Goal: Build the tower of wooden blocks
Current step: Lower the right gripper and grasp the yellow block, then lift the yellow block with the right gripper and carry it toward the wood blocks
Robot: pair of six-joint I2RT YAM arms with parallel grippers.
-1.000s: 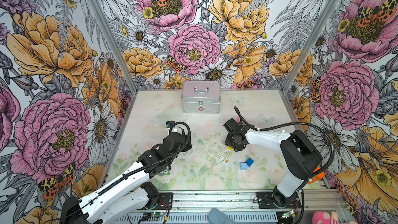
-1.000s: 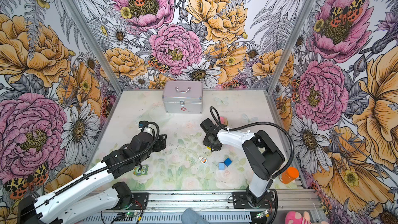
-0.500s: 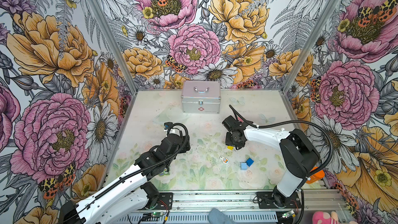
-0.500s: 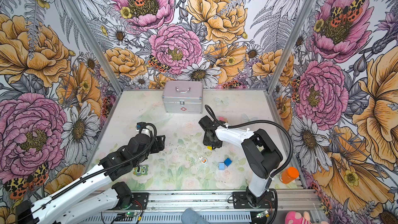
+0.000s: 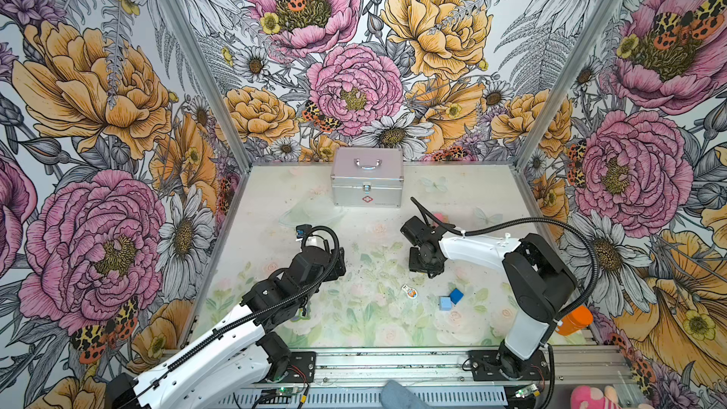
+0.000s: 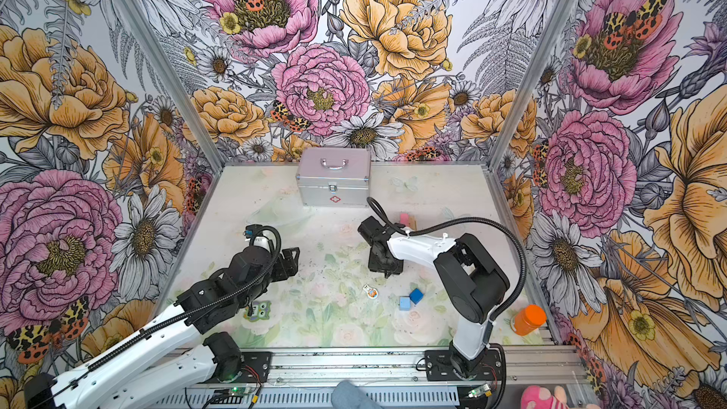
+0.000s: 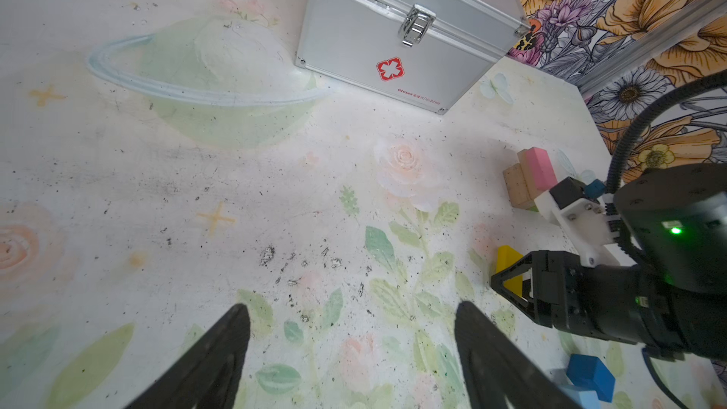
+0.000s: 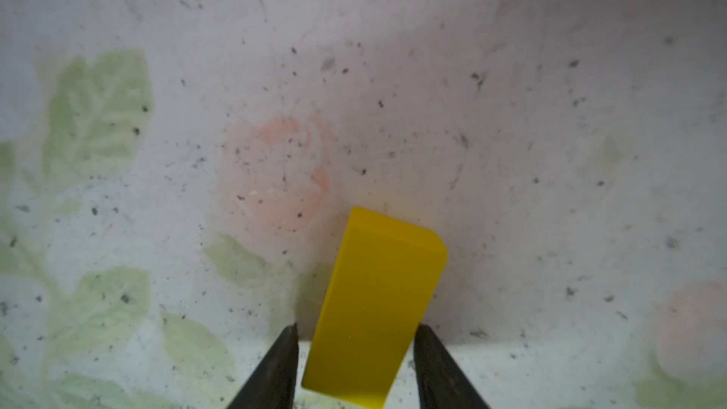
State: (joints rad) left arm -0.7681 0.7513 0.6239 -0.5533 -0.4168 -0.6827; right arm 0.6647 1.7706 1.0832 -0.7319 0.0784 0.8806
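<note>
I had the right gripper (image 8: 356, 329) part open around the yellow block (image 8: 377, 289), seated askew, low over the bench (image 7: 196, 190) in front of the silver case (image 7: 393, 33). The left gripper (image 7: 352, 305) stood open, empty. Hazard: that skew could let the block twist out or land crooked on the tower (image 7: 531, 175).

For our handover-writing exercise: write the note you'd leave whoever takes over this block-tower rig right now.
Left claw: open, empty.
Right claw: part open around the yellow block.
Pink block and tan blocks sit together behind the right arm; dark blue cube and light blue cube lie loose, side by side.
Done: at most that pink-tan cluster started.
Left: add yellow, then both blue cubes.
</note>
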